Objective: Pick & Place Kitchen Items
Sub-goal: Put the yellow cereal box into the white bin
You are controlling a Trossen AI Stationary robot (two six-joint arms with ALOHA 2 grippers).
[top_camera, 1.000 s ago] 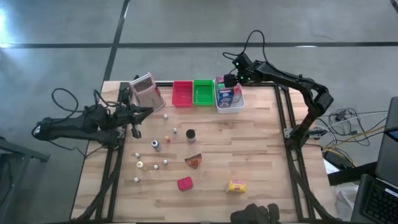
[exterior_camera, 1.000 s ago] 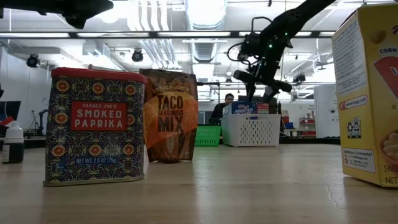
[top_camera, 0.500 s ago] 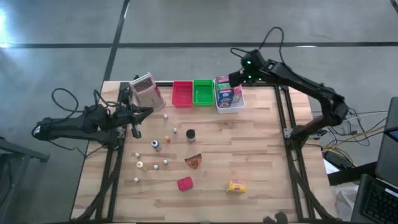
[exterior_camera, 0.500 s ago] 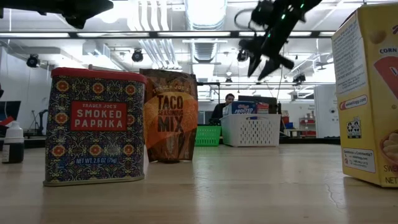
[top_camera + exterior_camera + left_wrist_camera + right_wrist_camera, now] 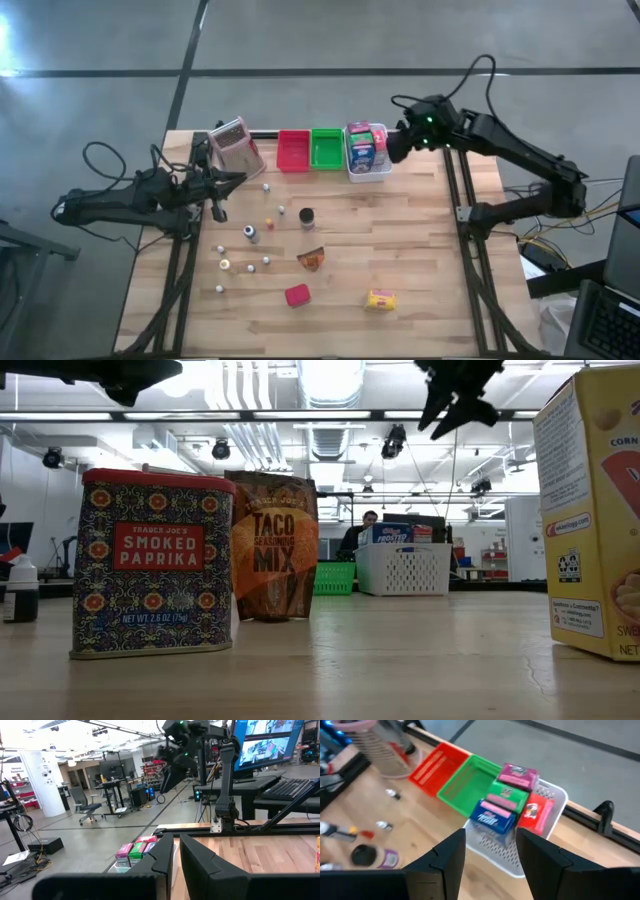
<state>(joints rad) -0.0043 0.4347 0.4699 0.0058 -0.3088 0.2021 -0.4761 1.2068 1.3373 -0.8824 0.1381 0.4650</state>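
The white tray (image 5: pixel 367 168) at the table's far edge holds pink, green, blue and red packets (image 5: pixel 507 802). My right gripper (image 5: pixel 393 146) hangs open and empty in the air, just right of that tray and well above it (image 5: pixel 455 405). On the table lie a dark jar (image 5: pixel 307 217), an orange-brown wedge (image 5: pixel 312 260), a red tin (image 5: pixel 297 295), a yellow box (image 5: pixel 380 299) and several tiny pale bottles (image 5: pixel 245 263). My left gripper (image 5: pixel 228 181) waits shut at the table's left, pointing level across it.
A red tray (image 5: pixel 293 150) and a green tray (image 5: pixel 326 148) stand left of the white one, both empty. A metal grater (image 5: pixel 236 146) stands at the far left corner. A black rail (image 5: pixel 605 817) runs along the far edge. The right half of the table is mostly bare wood.
My right gripper has risen from just above the white tray and drawn back toward the table's right edge, rolling a little as it went, with nothing between its fingers. The packets in the tray have stayed put.
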